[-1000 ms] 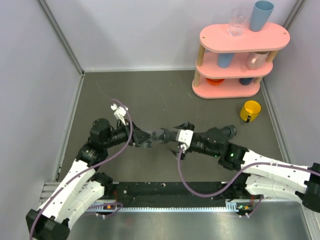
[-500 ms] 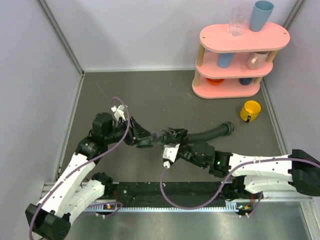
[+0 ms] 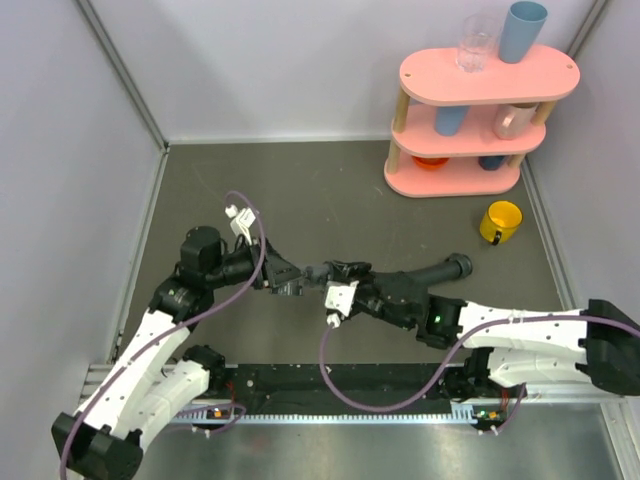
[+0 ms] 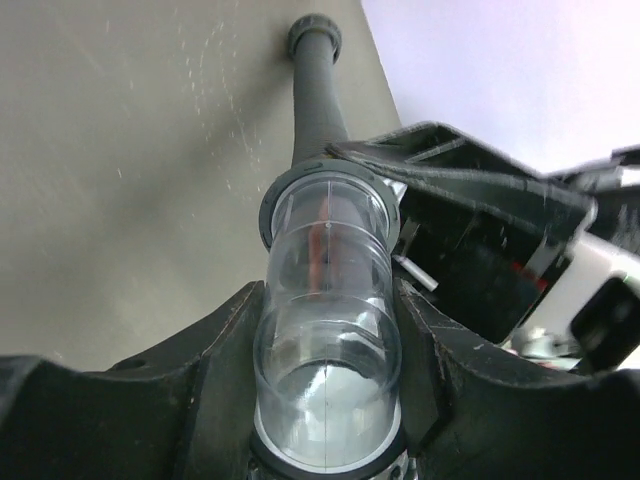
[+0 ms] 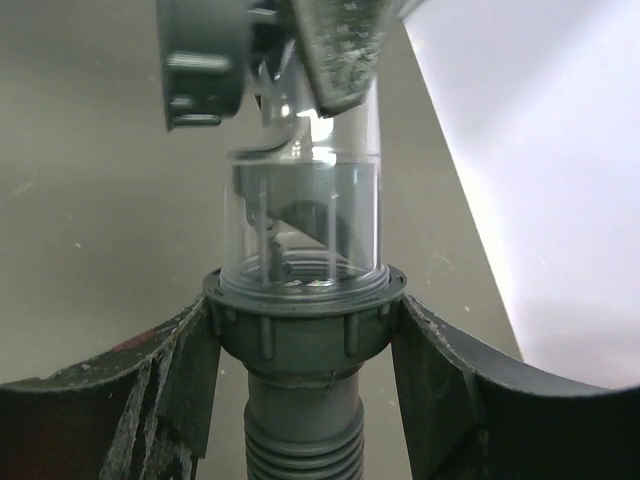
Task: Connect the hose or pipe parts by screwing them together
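My left gripper is shut on a clear elbow fitting, holding it level above the table. The fitting's far end sits in a grey ring nut on the cuff of the black ribbed hose. My right gripper is shut on that nut, with a finger touching each side. In the top view the two grippers meet mid-table, the left gripper facing the right gripper. The hose runs right from them to its free cuff, which lies on the mat.
A pink three-tier shelf with cups and a glass stands at the back right. A yellow mug sits on the mat in front of it. Grey walls close in left, back and right. Purple cables loop off both wrists.
The right gripper's jaws have closed in on the ring nut, and its wrist has turned. The left gripper has barely moved.
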